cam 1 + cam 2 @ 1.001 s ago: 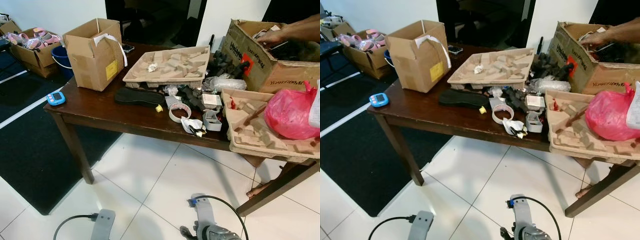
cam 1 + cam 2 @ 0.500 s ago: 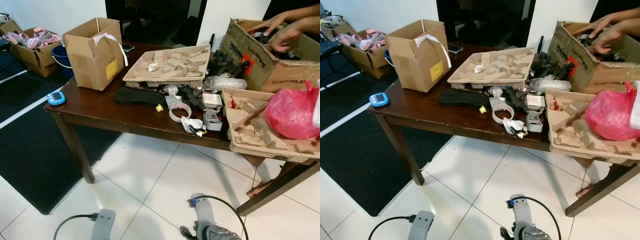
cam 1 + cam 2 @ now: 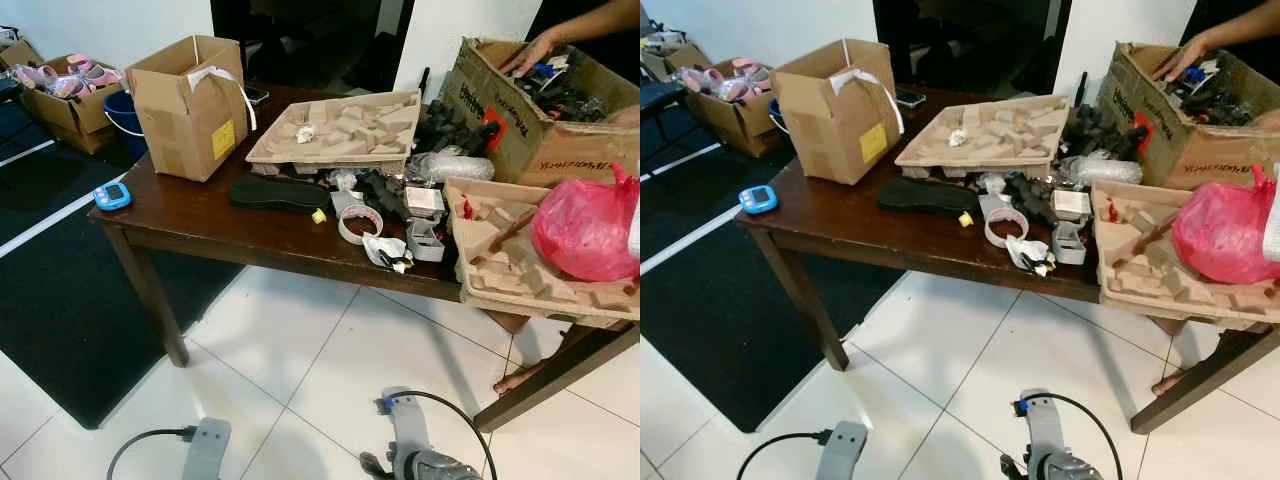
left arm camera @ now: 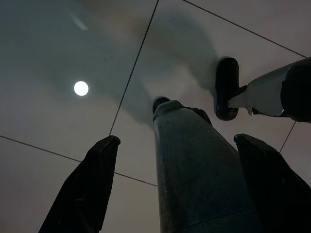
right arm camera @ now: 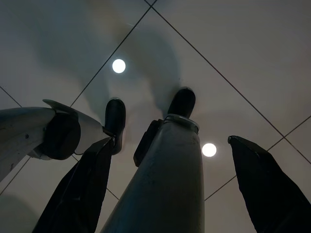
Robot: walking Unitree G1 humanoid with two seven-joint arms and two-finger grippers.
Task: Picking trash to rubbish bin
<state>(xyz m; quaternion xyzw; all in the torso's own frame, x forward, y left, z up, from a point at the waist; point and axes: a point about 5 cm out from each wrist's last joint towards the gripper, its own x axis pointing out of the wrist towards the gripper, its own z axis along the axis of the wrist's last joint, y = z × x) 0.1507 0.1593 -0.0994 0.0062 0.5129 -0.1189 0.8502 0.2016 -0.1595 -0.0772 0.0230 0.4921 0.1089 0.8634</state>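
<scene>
The tabletop (image 3: 200,215) was dark polished wood; the boxes (image 3: 190,105) matt cardboard; the floor (image 3: 330,370) glossy white tile; the bag (image 3: 585,225) shiny pink plastic.

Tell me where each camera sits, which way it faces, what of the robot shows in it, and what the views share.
Left eye view: on the head, looking forward and down at the cluttered table; both forearms show at the bottom.
Right eye view: the other eye of the stereo pair; same table, pink bag and a person's hand in the big box.
Left wrist view: along the open left gripper, down at the tiled floor and the robot's leg.
Right wrist view: along the open right gripper, likewise.
Shared: both wrist views show floor tiles and legs.
</scene>
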